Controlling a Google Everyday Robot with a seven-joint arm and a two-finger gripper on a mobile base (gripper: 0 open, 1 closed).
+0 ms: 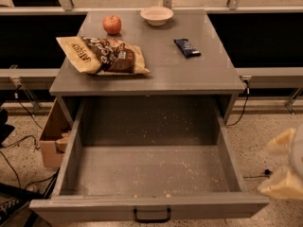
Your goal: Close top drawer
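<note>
The top drawer (151,174) is a wide, deep grey wooden drawer, pulled fully out toward me. Its floor is speckled with crumbs and holds nothing else. Its front panel (94,209) lies along the bottom edge of the view, with a small black bar handle (152,216) at its middle. My gripper (284,167) shows as cream-coloured parts at the right edge, low, just outside the drawer's right front corner and apart from it.
On the grey cabinet top (189,74) lie a chip bag (102,55), a red apple (112,24), a white bowl (156,15) and a dark snack bar (187,47). A cardboard box (52,136) stands left of the cabinet. Cables run over the speckled floor.
</note>
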